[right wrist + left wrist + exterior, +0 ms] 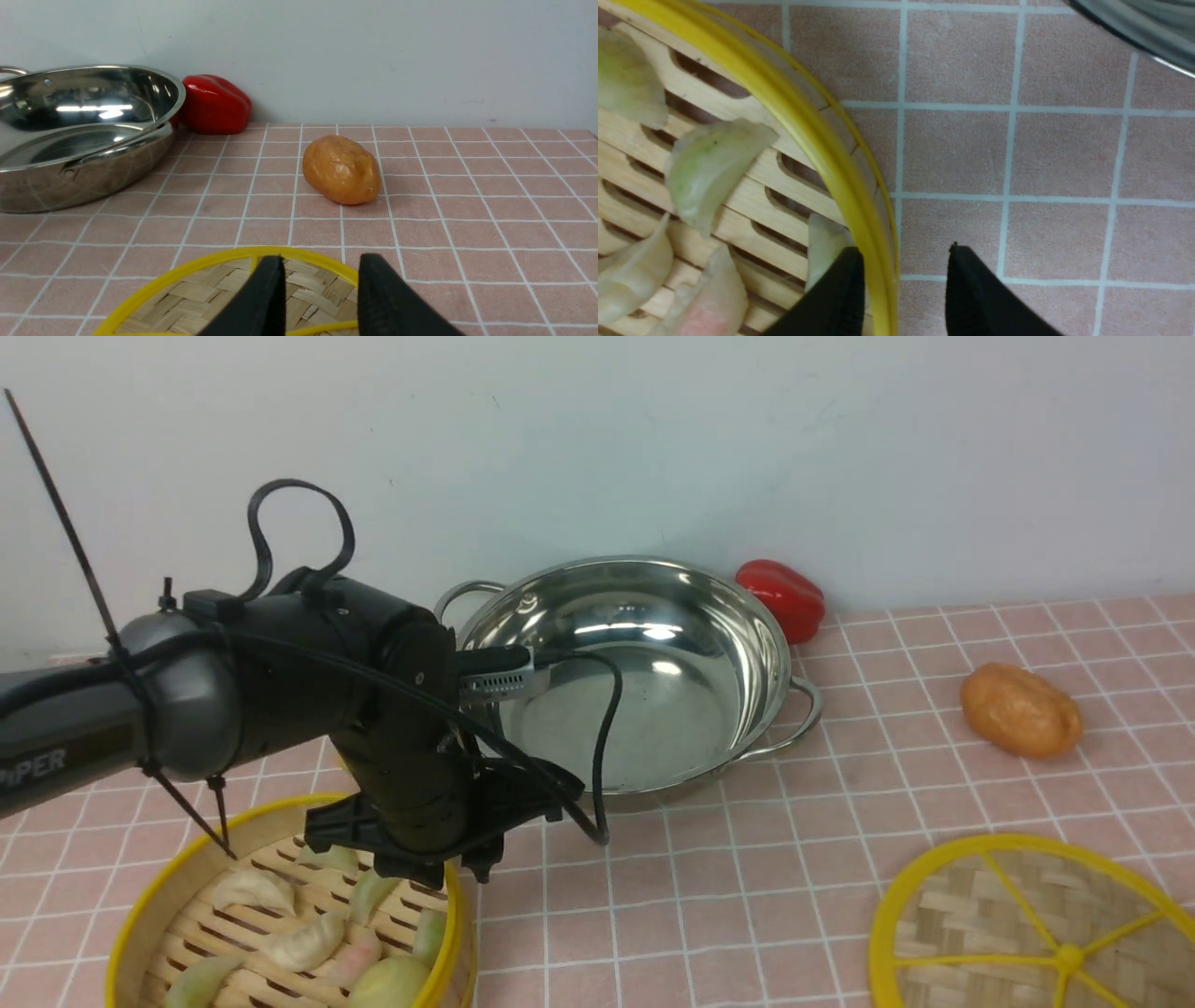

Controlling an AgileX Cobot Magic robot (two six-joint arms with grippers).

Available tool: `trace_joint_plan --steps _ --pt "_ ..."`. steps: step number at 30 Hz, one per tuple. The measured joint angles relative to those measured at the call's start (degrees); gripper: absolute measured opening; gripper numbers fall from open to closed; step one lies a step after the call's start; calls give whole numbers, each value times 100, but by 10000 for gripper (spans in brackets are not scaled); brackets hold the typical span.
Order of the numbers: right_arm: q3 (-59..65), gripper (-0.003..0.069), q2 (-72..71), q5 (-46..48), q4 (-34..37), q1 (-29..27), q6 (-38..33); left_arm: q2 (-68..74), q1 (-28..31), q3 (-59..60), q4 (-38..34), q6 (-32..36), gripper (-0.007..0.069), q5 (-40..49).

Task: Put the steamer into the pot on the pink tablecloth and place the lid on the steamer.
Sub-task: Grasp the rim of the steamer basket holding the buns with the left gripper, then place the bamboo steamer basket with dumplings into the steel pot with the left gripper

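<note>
Our left gripper (pixel 903 252) stands open astride the steamer's (pixel 817 149) yellow rim. One finger is inside the basket, right next to a dumpling (pixel 826 252), and the other is outside over the cloth (pixel 747 896). Nothing is clamped yet. The steamer sits on the cloth at our near left and the empty pot (pixel 653 728) is farther back, near the wall.

Our first worry is that inner finger: if we close as we stand, it may pinch the dumpling against the wall along with the rim, which would make the hold soft and slippery. A grip on one side of the rim also leaves the far side unsupported, so the basket may sag when we lift and the dumplings may slide or spill. Since the steamer looks only a little narrower than the pot, a tilted or off-centre descent could catch the steel rim and push the pot along the cloth.

Our right gripper (pixel 320 266) is open too, held back short of the edge of the lid (pixel 980 915), which lies flat at our near right. That thin rim could skid away under a hasty pinch.
</note>
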Motion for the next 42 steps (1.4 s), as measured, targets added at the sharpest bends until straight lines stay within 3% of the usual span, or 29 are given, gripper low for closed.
trace_joint_plan --steps 10,17,25,36,42 --pt "0 243 0 0 0 0 0 458 0 0 201 -99 234 -161" --pt "0 243 0 0 0 0 0 518 6 0 141 -148 43 -154" --pt "0 243 0 0 0 0 0 520 -1 -18 416 -61 40 -66" --pt "0 243 0 0 0 0 0 -368 -1 -54 1375 -53 41 1061" --pt "0 243 0 0 0 0 0 -863 -1 -875 1505 1294 41 1663"
